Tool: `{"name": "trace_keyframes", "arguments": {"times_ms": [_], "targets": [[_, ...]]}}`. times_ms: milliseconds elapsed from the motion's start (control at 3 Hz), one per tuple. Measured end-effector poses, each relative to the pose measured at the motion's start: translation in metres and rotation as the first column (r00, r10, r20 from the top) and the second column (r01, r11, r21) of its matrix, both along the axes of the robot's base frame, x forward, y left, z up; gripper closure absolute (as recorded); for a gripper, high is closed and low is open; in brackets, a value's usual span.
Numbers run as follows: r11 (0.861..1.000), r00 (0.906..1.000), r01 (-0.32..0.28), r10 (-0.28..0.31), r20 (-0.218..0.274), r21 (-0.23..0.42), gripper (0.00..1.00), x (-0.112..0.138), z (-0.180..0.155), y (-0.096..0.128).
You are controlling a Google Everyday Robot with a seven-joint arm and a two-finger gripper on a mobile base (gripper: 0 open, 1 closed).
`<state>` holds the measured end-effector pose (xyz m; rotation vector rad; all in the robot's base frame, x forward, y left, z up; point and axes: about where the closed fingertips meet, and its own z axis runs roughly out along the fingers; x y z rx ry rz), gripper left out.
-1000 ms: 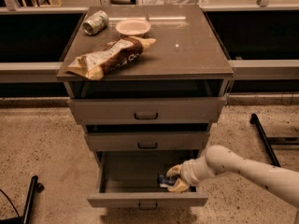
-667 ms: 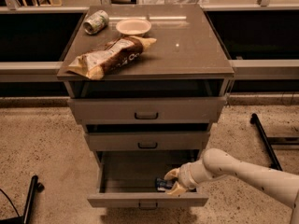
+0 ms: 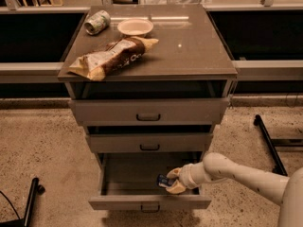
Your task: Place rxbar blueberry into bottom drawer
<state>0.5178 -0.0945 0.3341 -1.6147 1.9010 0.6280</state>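
On the tabletop [image 3: 194, 46], out at ten o'clock, a can [image 3: 97, 21] lies on its side, and just at its three o'clock sits a shallow pale bowl [image 3: 135, 26]. At the bowl's seven o'clock a brown and white chip bag [image 3: 113, 56] sprawls, its left end reaching the tabletop's edge.

Below are three grey drawers. The top drawer [image 3: 149, 110] and middle drawer [image 3: 149, 142] stand slightly out, and the bottom drawer [image 3: 149, 202] is pulled well open. Inside it, toward four o'clock, the claw [image 3: 172, 182] has its fingers closed on the right end of the blue snack bar [image 3: 164, 180], low near the front wall. Whether the bar touches the drawer floor, I cannot tell. The pale arm [image 3: 236, 174] reaches in from three o'clock.
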Motion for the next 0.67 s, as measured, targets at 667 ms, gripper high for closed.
{"name": "trace_keyframes", "arguments": {"times_ms": [667], "targets": [[0.977, 0.9825, 0.184, -0.186, 0.005, 0.110, 0.84, 0.058, -0.089, 0.000]]}}
